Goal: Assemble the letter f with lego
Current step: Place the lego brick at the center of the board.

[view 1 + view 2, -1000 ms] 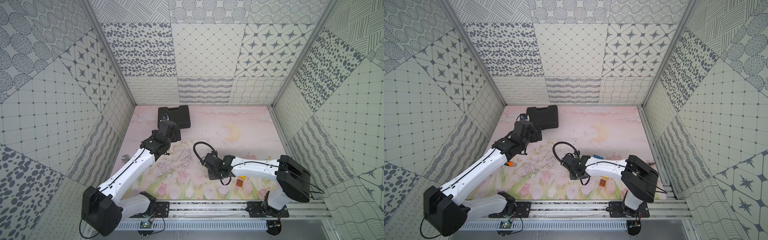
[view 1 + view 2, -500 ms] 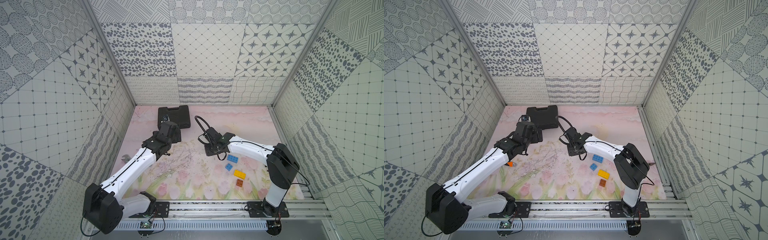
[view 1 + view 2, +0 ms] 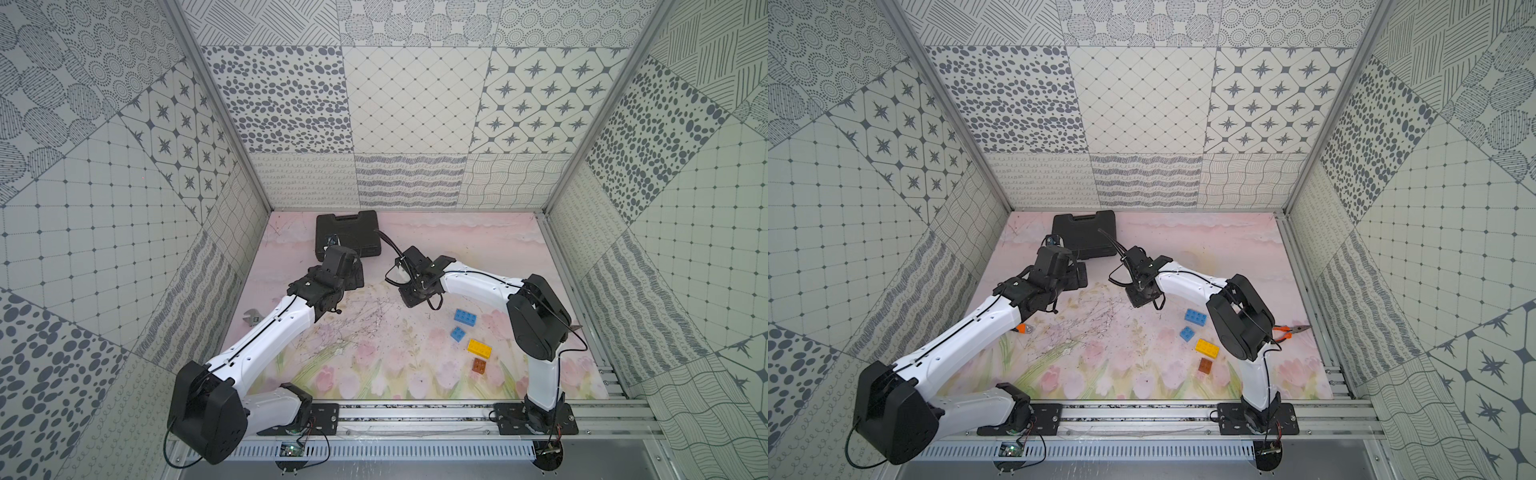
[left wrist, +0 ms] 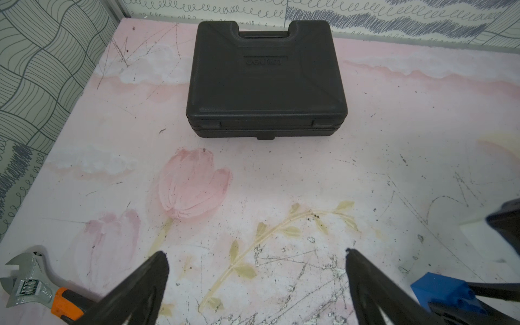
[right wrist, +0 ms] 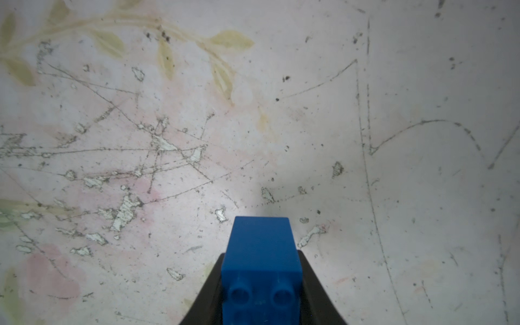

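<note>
Top views: four loose lego bricks lie on the table (image 3: pixel 478 249): big light blue brick (image 3: pixel 465 317), small light blue brick (image 3: pixel 458 333), yellow brick (image 3: pixel 479 348) and brown brick (image 3: pixel 478 365). All sit well away from the black case (image 3: pixel 347 235), toward the rail and to its right. None are joined, so no F yet. Both wrists hang close together just in front of the case. A careless handover there could knock them together. The wrists hide the jaws and whatever they carry. Orange pliers (image 3: pixel 1289 330) sit half behind my right arm.

Left wrist: left jaws wide apart, empty, aimed at the case w/ bare table between. The dark blue brick (image 4: pixel 441 292) pokes in at the frame edge, cut off. The wrench (image 4: pixel 31 284) is cut off too.

Right wrist: right jaws clamped on that dark blue brick, above the table, in front of the case and to its right. Only one end sticks out and grip depth is hidden. If the pinch is shallow, the brick prob pivots or pops out when pressed onto another. Loose bricks have nothing bracing them, so they may skid.
</note>
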